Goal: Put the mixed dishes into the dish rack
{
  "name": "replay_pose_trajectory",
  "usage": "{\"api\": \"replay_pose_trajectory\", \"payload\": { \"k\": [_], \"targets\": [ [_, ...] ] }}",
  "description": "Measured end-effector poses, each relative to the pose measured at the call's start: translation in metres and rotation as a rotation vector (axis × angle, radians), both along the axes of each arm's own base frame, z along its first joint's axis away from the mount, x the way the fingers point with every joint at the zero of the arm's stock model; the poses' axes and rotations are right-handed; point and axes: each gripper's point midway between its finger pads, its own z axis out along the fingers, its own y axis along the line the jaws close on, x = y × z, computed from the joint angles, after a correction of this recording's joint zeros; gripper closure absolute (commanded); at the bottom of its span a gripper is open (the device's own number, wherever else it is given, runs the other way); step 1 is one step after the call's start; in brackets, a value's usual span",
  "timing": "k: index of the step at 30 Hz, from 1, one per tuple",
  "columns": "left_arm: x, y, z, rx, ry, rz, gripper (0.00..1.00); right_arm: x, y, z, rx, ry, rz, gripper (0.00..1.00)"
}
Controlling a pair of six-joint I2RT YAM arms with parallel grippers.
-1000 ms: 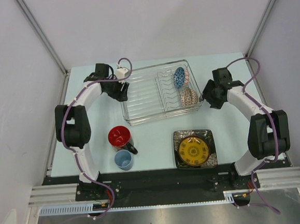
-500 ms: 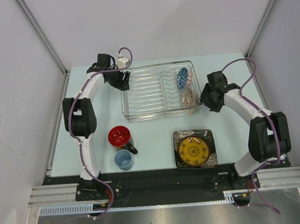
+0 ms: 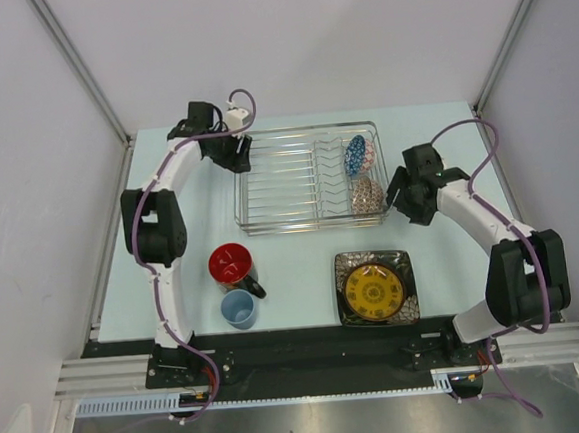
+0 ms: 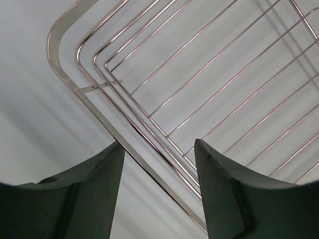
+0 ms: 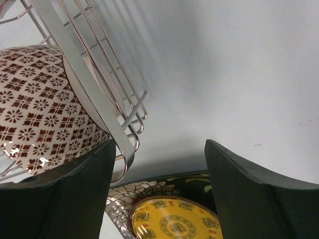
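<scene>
The pale table [image 3: 293, 264] carries the dish rack [image 3: 268, 193], red-inside mug [image 3: 233, 264], light-blue cup [image 3: 239, 308] and dark square plate [image 3: 409, 309].

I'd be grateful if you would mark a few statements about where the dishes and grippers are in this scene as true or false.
1. Two patterned bowls stand inside the dish rack. True: the blue-patterned bowl and the pinkish-beige patterned bowl.
2. The yellow plate lies in the rack. False: it rests on the dark square plate, on the table in front of the rack.
3. The red-inside mug and the light-blue cup are outside the rack. True.
4. The right gripper holds the pinkish-beige bowl. False: its jaws are open, beside the rack's corner.
5. The left gripper is at the rack's left end. True.
</scene>
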Motion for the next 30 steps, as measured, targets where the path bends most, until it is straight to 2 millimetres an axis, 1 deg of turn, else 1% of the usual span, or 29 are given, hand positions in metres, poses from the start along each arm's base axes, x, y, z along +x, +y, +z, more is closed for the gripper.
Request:
{"api": "replay_pose_trajectory", "payload": {
  "k": [2, 5, 7, 11, 14, 15, 16, 17, 18, 19, 22, 24, 26, 28, 30],
  "targets": [
    [0.000, 0.000, 0.002, 0.000, -0.004, 0.000, 0.35, -0.001, -0.003, 0.003, 0.017, 0.002, -0.003, 0.18],
    [-0.003, 0.001, 0.008, 0.002, -0.005, 0.001, 0.34, -0.005, -0.013, 0.008, 0.032, 0.001, -0.020, 0.16],
    [-0.005, 0.005, 0.017, 0.001, -0.010, 0.006, 0.32, -0.010, -0.017, 0.016, 0.044, -0.007, -0.028, 0.15],
    [-0.016, 0.011, 0.047, -0.027, -0.026, 0.007, 0.32, -0.024, -0.024, 0.044, 0.040, -0.067, -0.018, 0.15],
    [-0.035, 0.015, 0.079, -0.076, -0.021, -0.008, 0.32, -0.038, -0.025, 0.062, 0.042, -0.104, -0.003, 0.17],
    [-0.044, 0.017, 0.090, -0.078, -0.027, -0.016, 0.30, -0.044, -0.025, 0.064, 0.043, -0.114, 0.002, 0.17],
    [-0.054, 0.019, 0.102, -0.072, -0.036, -0.023, 0.30, -0.053, -0.025, 0.063, 0.049, -0.111, 0.009, 0.18],
    [-0.066, 0.016, 0.113, -0.063, -0.052, -0.041, 0.30, -0.062, -0.024, 0.058, 0.059, -0.096, 0.018, 0.19],
    [-0.079, 0.010, 0.122, -0.055, -0.069, -0.070, 0.30, -0.071, -0.023, 0.051, 0.065, -0.075, 0.024, 0.19],
    [-0.097, 0.000, 0.129, -0.042, -0.084, -0.107, 0.30, -0.080, -0.022, 0.043, 0.070, -0.048, 0.029, 0.19],
    [-0.158, -0.044, 0.139, -0.016, -0.103, -0.274, 0.31, -0.108, -0.019, 0.009, 0.080, 0.064, 0.043, 0.19],
    [-0.193, -0.076, 0.138, -0.014, -0.093, -0.401, 0.33, -0.124, -0.016, -0.007, 0.077, 0.137, 0.049, 0.19],
    [-0.207, -0.089, 0.131, -0.016, -0.061, -0.458, 0.33, -0.128, -0.012, -0.012, 0.078, 0.167, 0.053, 0.18],
    [-0.208, -0.090, 0.117, -0.005, -0.014, -0.474, 0.33, -0.129, -0.006, -0.014, 0.077, 0.176, 0.063, 0.18],
    [-0.210, -0.090, 0.097, 0.014, 0.035, -0.487, 0.33, -0.131, 0.000, -0.014, 0.079, 0.179, 0.074, 0.18]
  ]
}}
